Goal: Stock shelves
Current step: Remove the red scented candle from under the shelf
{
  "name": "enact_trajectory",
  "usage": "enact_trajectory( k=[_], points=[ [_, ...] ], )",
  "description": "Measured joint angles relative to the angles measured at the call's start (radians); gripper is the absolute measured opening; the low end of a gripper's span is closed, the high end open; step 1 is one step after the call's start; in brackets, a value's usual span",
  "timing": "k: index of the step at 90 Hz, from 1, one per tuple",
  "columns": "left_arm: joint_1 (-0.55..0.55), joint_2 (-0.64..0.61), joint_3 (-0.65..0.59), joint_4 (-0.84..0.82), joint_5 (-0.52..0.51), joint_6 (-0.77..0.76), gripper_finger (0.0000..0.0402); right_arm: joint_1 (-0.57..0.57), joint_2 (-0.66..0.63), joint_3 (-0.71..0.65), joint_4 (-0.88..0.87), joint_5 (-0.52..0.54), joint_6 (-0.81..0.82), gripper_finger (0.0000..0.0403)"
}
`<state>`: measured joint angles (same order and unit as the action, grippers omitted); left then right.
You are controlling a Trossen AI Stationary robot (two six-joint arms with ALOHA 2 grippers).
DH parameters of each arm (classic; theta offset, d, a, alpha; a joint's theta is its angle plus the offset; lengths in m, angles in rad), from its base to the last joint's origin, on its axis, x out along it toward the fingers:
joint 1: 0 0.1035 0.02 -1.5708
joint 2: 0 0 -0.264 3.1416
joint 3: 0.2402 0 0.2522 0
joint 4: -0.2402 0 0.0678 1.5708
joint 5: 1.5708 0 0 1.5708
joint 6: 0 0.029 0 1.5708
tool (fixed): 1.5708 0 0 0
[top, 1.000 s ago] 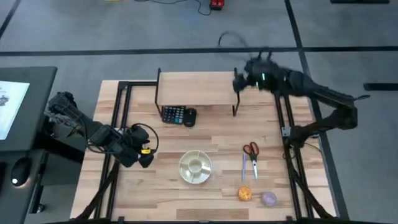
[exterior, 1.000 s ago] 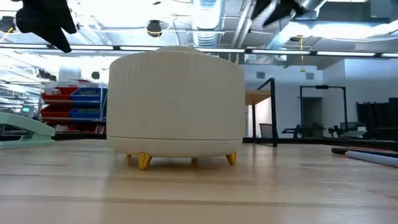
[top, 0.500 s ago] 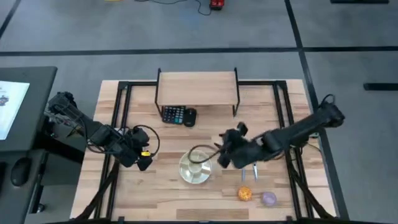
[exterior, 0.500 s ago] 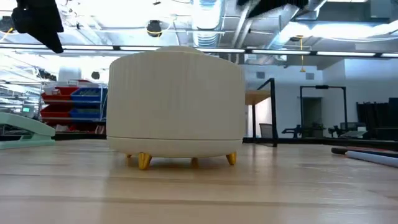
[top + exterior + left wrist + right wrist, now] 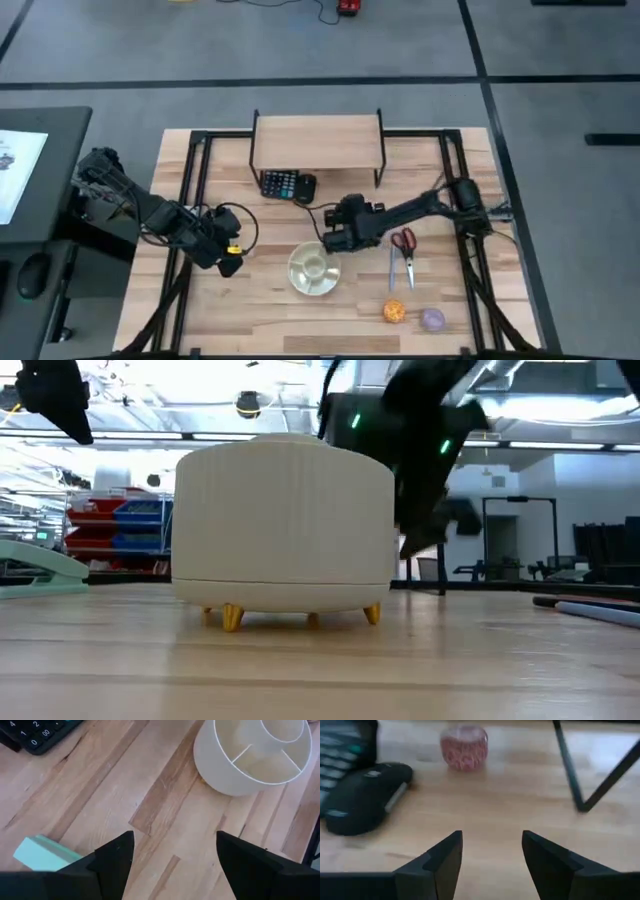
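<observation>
My left pincer (image 5: 228,257) hangs spread and empty at the table's (image 5: 250,310) left side, the round divided bowl (image 5: 314,268) just to its right, every compartment bare. My right pincer (image 5: 333,236) is the nearer one to the stock: spread, holding nothing, it hovers over mid-table pointing toward the shelf (image 5: 317,143), which stands at the far edge with its long axis crosswise. Ahead of it, under the shelf, lie the calculator (image 5: 279,183), the dark mouse (image 5: 366,796) and a small reddish ball (image 5: 464,740).
</observation>
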<state>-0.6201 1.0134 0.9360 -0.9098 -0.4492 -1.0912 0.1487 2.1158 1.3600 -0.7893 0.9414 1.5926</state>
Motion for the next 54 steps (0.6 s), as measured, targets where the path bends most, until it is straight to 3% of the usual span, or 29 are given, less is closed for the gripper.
enact_trajectory(
  k=[21,31,54],
  points=[
    [0.000,0.000,0.000,-0.008,-0.001,0.015,0.0257,-0.053,0.124,0.006,0.268,0.002,-0.125,0.0198],
    [0.000,0.000,0.000,-0.022,-0.001,0.016,0.0257,-0.071,0.153,0.003,0.365,0.065,-0.248,0.0196],
    [0.000,0.000,0.000,-0.023,-0.003,0.033,0.0257,-0.077,0.149,0.003,0.377,0.059,-0.293,0.0185]
  ],
)
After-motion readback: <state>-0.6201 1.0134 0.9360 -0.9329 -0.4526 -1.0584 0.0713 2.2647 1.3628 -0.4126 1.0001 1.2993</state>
